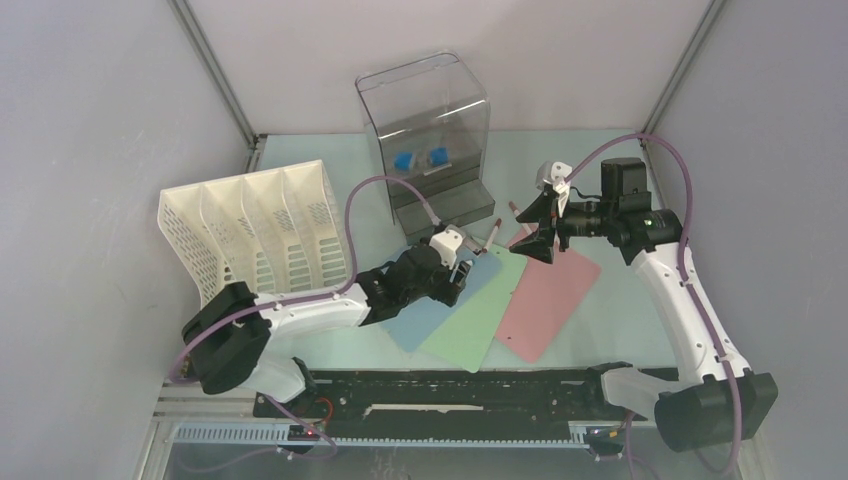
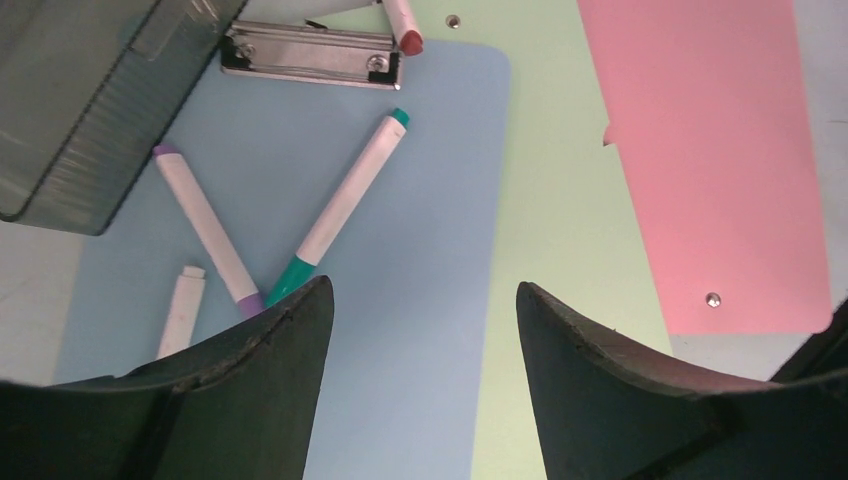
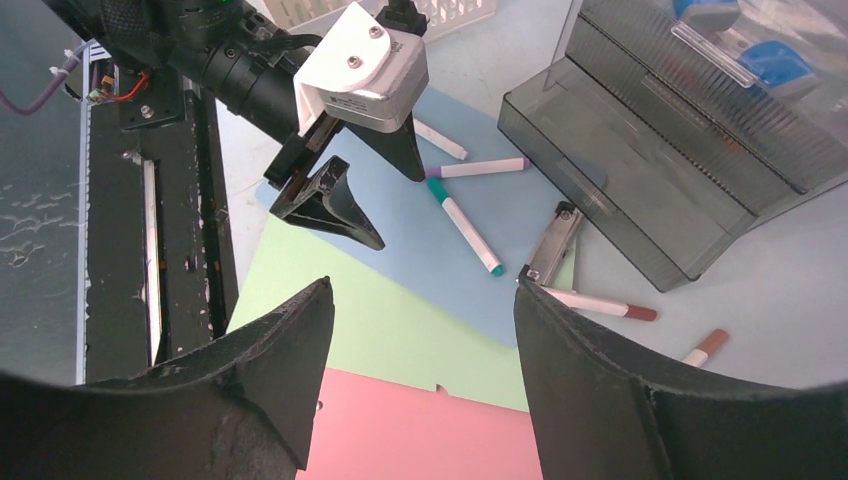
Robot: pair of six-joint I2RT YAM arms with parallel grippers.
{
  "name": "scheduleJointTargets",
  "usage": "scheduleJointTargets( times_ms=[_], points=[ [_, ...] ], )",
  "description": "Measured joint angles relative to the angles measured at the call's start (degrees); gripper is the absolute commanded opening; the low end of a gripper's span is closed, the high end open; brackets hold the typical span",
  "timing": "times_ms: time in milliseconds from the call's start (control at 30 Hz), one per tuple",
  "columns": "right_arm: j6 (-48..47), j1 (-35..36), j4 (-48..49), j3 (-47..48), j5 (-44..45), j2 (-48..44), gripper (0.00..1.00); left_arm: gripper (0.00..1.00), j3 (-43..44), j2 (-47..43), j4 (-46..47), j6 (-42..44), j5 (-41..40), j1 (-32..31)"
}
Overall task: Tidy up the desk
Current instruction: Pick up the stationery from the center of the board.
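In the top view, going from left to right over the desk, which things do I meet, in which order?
From the left: white file rack → blue clipboard → green sheet → pink sheet.

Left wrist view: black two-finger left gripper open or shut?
Open: left gripper jaws stand wide apart above the flat light-blue clipboard, nothing between them.

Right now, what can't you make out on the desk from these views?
Left wrist: white marker, lower end hidden by the left gripper.
Right wrist: brown-capped marker, lower end hidden by the right gripper.
Top: blue items in the clear box, too small to identify.
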Motion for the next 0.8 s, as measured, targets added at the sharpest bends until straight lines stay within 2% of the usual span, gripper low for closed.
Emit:
scheduleJointTargets(
  times_ms=[467,800],
  points=[
    [-0.07,0.00,-0.37,0.00,-0.28,0.15,0.74,0.74,-1.68,0.22,5.38,-3.02,9.22,4.48],
    [-0.37,0.00,-0.39,0.00,-0.46,0.15,0.74,0.70,-0.31,5.22,3.91,-2.78,11.52,6.25]
  ],
)
